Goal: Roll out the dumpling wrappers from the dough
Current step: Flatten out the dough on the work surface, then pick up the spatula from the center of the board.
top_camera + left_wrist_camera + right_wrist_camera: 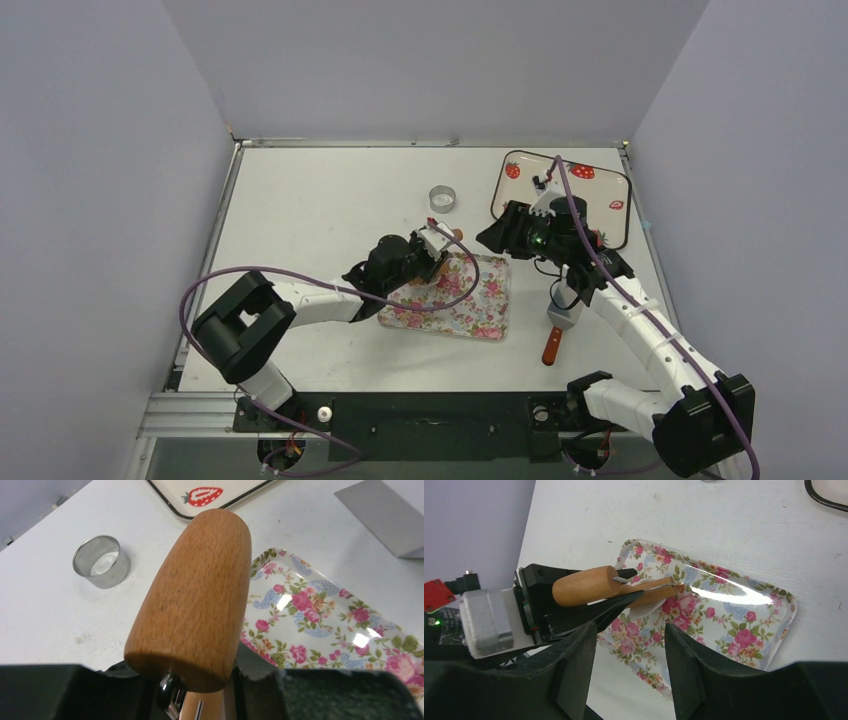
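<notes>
1. Firstly, in the overhead view the left arm (300, 300) reaches from the lower left of the frame toward the middle.
2. The left pincer (631, 585) is closed on the roller (586, 585). In the right wrist view its black fingers run along either side of the brown wooden barrel, left of centre.
3. The roller's thin end pokes rightward over the far-left part of the floral tray (480, 310). In the left wrist view the barrel fills the middle of the frame.
4. The dough (644, 610) is a small white patch on the floral tray, just under the roller's thin end. Whether the roller presses on it or only hangs above it, I cannot tell.
5. The floral tray lies flat on the tabletop (320, 200) at the centre of the overhead frame, with most of its patterned surface bare to the right of the dough.
6. The ring (442, 197) stands on the tabletop above the tray in the overhead view, apart from it and from both pincers.
7. The right pincer (630, 630) is open. Its two dark fingers stand apart at the bottom of the right wrist view with nothing between them, held near the floral tray's far-right corner.
8. The spatula (555, 330) lies on the tabletop just right of the floral tray, red handle toward the bottom of the overhead frame, partly under the right arm.
9. The strawberry tray (515, 185) sits at the upper right, partly hidden by the right arm.
</notes>
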Controlling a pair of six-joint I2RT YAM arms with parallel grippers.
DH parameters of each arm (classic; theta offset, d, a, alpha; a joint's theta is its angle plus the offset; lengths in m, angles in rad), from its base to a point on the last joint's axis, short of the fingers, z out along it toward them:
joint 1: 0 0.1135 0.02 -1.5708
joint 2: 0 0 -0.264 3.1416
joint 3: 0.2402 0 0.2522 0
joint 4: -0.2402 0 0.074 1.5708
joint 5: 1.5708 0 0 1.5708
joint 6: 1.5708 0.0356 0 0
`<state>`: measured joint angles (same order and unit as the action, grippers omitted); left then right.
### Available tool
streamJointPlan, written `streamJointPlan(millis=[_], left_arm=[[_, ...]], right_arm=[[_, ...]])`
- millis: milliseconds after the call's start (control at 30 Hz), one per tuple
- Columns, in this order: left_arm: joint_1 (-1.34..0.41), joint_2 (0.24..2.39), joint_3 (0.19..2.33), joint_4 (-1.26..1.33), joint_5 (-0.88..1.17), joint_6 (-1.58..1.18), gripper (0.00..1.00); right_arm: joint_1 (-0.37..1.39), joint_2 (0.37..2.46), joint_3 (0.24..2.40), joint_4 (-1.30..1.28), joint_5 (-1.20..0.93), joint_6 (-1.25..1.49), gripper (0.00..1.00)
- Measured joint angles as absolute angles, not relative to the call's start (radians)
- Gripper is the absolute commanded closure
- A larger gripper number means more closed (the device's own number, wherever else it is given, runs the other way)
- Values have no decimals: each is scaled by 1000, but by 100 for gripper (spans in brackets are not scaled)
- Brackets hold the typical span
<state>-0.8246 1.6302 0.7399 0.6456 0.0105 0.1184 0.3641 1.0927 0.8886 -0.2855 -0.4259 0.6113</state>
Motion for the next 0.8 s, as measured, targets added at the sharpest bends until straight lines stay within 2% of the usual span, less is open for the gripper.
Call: streamJointPlan(millis=[600,667,800], left_arm=[[-832,1547,804,619,84,33,100],[-832,1548,802,623,91,29,100],[-832,1564,783,625,83,39,100]], right_arm=[[341,979,855,-324,-236,694,48],[320,973,855,-378,-165,715,43],[237,972,851,-555,-6,773,21]])
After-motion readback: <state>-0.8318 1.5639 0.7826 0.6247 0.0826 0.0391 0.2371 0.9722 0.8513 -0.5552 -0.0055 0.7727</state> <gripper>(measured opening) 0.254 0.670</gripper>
